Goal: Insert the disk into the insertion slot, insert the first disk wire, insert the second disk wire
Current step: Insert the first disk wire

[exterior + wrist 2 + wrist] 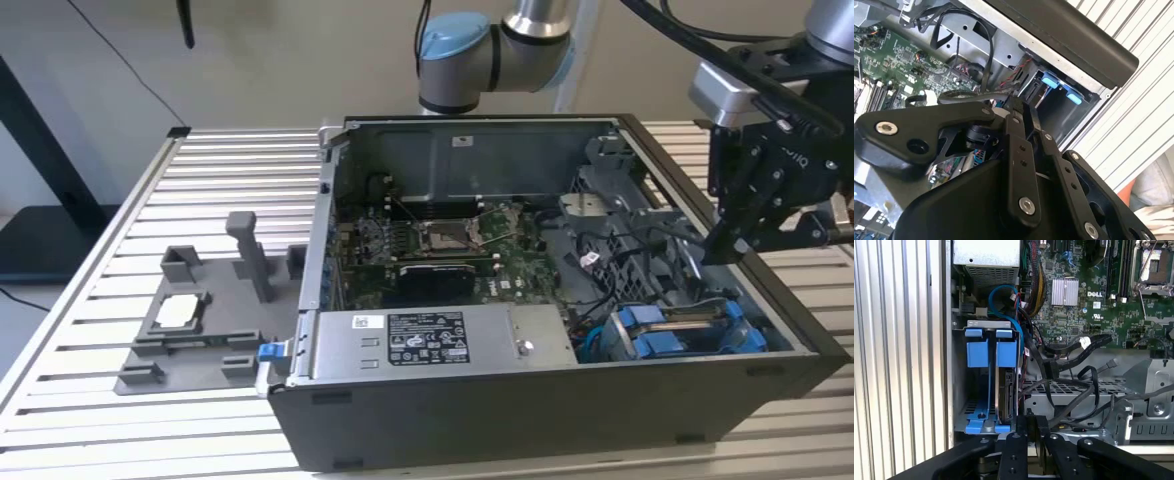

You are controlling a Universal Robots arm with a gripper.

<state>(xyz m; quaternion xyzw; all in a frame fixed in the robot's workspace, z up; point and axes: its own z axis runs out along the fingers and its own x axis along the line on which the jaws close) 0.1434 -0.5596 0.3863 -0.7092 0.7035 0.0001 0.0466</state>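
While the end effector [1032, 421] hangs near, disk [1007, 395] in insertion slot [959, 390]

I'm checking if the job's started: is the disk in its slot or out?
In. The disk sits edge-on inside the insertion slot, its blue carrier at the mouth.

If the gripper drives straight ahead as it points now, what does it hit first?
The gripper would probably meet the black cables over the grey metal cage beside the insertion slot; depth is unclear.
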